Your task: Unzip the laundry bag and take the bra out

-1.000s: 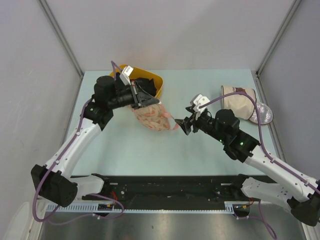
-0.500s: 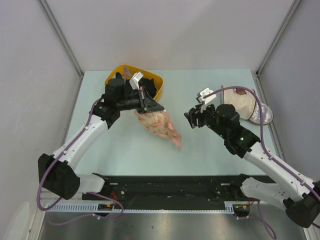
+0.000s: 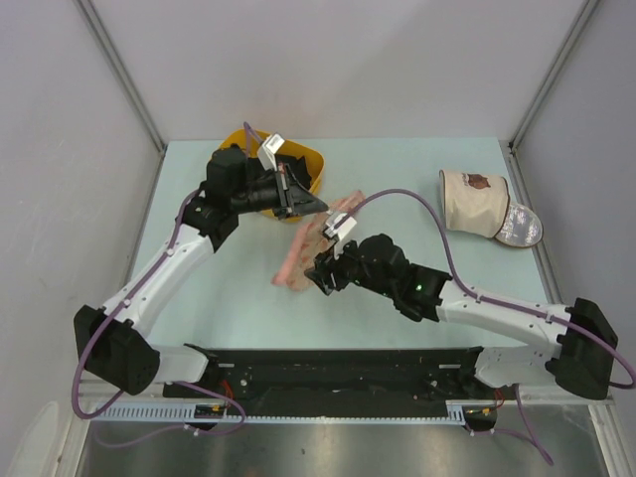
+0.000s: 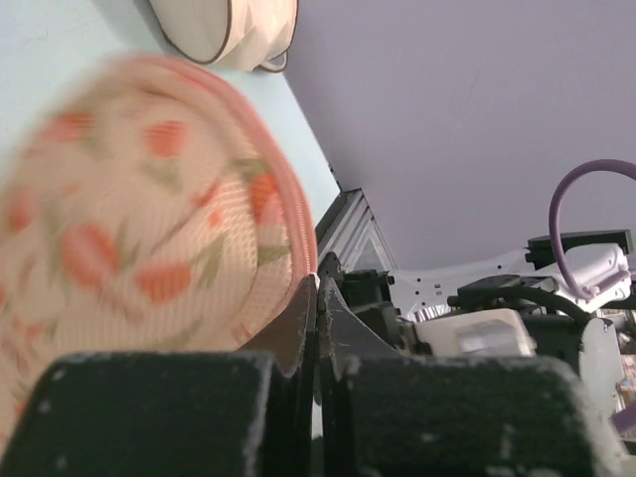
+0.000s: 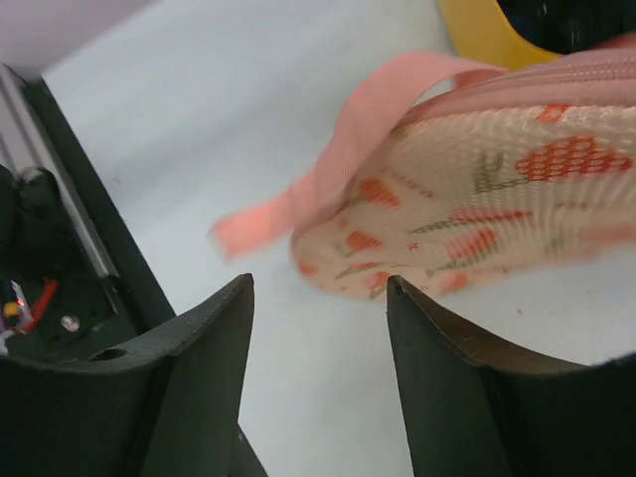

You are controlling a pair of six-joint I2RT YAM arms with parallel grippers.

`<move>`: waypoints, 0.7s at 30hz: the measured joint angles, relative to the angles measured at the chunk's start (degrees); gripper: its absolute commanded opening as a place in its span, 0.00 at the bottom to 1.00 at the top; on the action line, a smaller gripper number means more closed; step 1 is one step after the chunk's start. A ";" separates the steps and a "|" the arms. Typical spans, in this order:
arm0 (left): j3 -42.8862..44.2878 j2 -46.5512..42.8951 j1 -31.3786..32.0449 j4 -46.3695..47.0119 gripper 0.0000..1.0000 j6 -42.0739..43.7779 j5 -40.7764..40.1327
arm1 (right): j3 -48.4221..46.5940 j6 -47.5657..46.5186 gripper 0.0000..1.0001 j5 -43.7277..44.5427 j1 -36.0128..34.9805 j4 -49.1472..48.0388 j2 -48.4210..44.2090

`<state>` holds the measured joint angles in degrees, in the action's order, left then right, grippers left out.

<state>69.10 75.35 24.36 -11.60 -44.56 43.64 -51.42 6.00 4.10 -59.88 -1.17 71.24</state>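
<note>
Left tool [image 3: 316, 206] is pressed fully shut, its two fingers pinching the pink zip trim at the far end of the laundry bag [image 3: 301, 250], just in front of the yellow bin [image 3: 312, 162]. From that pinch the bag slants toward the near side of the bench [image 3: 219, 288], blurred in the overhead view. Right tool [image 3: 318, 274] stands beside the bag's near end with its jaws apart, gripping nothing. In its wrist view the printed end and a loose pink strap [image 5: 333, 164] lie just beyond the fingertips. A beige cylinder bag [image 3: 475, 202] lies well apart on the right.
</note>
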 measured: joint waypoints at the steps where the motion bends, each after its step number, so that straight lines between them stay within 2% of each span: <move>1: 0.04 0.00 0.00 0.42 0.00 -0.04 0.00 | 0.37 0.37 0.60 -0.24 -0.46 -1.70 -0.52; 5: 0.04 0.28 0.02 1.73 0.01 -0.46 0.09 | 2.75 1.51 0.60 -0.76 1.66 -4.85 -5.16; 10: 0.81 2.19 0.20 3.56 0.00 -0.52 0.31 | 3.30 1.11 0.60 -0.92 6.78 -4.26 -10.29; 21: -1.49 4.46 3.10 7.19 0.00 -0.57 2.60 | 3.76 -10.23 0.63 10.14 8.94 1.86 -23.19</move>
<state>67.61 79.81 27.46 -4.40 -45.12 46.24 -47.66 -4.23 14.24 -50.94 0.69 48.05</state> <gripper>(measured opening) 0.005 0.623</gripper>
